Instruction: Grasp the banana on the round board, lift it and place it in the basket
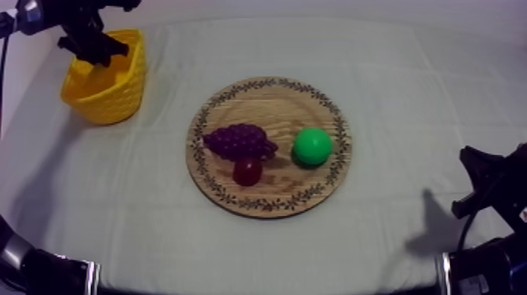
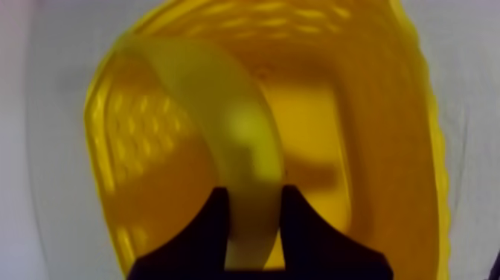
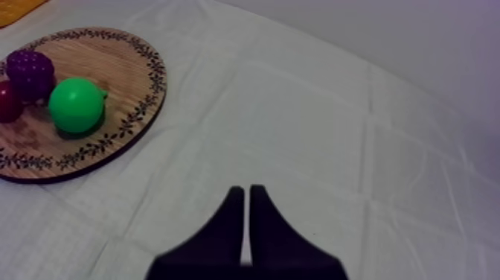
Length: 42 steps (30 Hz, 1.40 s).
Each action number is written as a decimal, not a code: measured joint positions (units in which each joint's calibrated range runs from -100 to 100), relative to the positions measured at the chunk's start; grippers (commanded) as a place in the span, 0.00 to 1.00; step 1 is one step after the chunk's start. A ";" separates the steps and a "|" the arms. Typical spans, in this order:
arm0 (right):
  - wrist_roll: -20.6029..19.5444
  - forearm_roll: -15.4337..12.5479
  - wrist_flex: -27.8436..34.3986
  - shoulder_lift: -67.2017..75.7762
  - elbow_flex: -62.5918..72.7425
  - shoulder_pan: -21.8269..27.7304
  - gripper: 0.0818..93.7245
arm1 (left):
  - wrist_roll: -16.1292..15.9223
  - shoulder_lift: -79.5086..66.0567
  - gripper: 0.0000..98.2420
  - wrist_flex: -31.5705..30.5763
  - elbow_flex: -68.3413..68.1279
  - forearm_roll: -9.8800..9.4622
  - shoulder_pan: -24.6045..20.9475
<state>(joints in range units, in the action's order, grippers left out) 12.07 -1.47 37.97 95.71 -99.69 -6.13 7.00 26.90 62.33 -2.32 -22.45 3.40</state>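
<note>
Fruit on the one wooden board [image 1: 316, 196]: one bunch of grapes [image 1: 239, 141], one small red fruit [image 1: 248, 170] just beside it, one green fruit [image 1: 312, 146]. The single yellow basket [image 1: 119, 100] has the one banana [image 2: 238, 141] in its mouth, clamped by my left gripper [image 2: 254, 192]. Its long axis runs from my grip down into the basket (curving toward one wall). My right gripper [image 3: 247, 190] has its fingers together over the cloth [image 3: 335, 112].

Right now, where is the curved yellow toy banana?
The banana is held in my left gripper, over the inside of the yellow basket at the top view's upper left, well off the round wooden board.
</note>
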 measured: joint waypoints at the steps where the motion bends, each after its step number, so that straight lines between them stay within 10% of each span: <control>1: 0.00 0.00 0.00 0.00 0.00 0.00 0.00 | 0.00 0.61 0.16 -0.19 0.55 0.29 -0.12; 22: 0.01 0.00 0.03 0.00 0.00 0.00 0.00 | -0.55 3.12 0.45 -6.42 2.26 3.29 -0.82; 32: 0.01 0.00 0.03 0.00 0.00 0.00 0.00 | 0.47 -3.62 0.07 -12.26 -4.77 3.26 0.15; 42: 0.01 0.00 0.03 0.00 0.00 0.00 0.00 | 4.30 -24.44 0.00 -23.40 -25.39 3.09 2.56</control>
<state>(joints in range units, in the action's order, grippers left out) 12.08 -1.47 38.00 95.71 -99.69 -6.13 11.29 2.46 38.94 -27.72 -19.36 5.95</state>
